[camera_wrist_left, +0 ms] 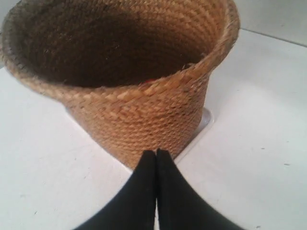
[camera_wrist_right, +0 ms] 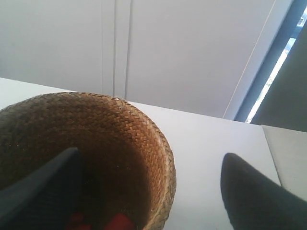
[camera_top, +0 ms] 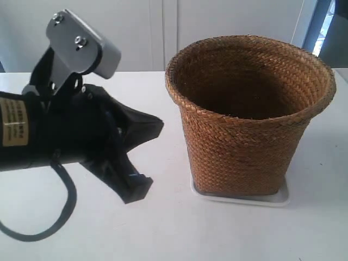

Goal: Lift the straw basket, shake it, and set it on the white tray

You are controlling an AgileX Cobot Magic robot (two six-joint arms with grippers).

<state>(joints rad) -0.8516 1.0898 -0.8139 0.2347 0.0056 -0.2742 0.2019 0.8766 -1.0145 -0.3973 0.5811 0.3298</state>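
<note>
Shut, empty left tool (camera_wrist_left: 156, 152) faces straw basket (camera_wrist_left: 134, 112); right tool (camera_wrist_right: 151, 154) gapes wide astride its rim, unclamped.

open table (camera_top: 217, 234) surrounds the straw basket (camera_top: 244, 136) covering the white tray (camera_top: 272, 200).

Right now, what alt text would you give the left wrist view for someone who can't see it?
A brown straw basket stands on a white tray on a white table. The left arm's black tool, shut, points at its base.

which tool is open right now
The right tool: its fingers stand wide apart, framing the straw basket rim. The left tool is shut, tips pressed together.
</note>
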